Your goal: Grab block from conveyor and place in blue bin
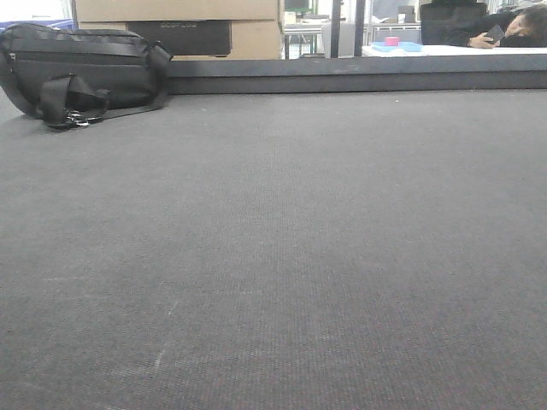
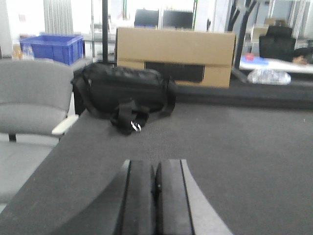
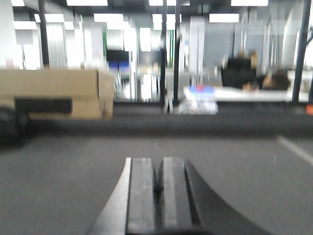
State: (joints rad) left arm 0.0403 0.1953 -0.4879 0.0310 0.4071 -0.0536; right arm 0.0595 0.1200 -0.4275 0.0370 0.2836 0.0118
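From the front view, the conveyor (image 1: 273, 256) fills nearly the whole frame, a dark grey woven surface. A black bag (image 1: 81, 73) with straps and buckles lies on it at the far left. The dark rail (image 1: 359, 81) runs rightward from the bag along the far edge. Behind the bag stands a cardboard box (image 1: 179, 21). Far to the bag's right, beyond the rail, a small pink object (image 1: 391, 40) sits on a blue tray (image 1: 397, 46), and a person (image 1: 513, 30) leans on the same white table.

In the left wrist view, the left gripper (image 2: 155, 166) hangs low over the conveyor, on the near side of the bag. Its two dark fingers are pressed together with nothing between them. The blue bin (image 2: 51, 47) stands behind and left of the bag, off the conveyor. A grey chair (image 2: 32, 98) sits just left of the bag.

The right wrist view is blurred. The right gripper (image 3: 159, 164) is over the conveyor, its fingers likewise closed and empty. The bag shows only as a dark edge at far left.
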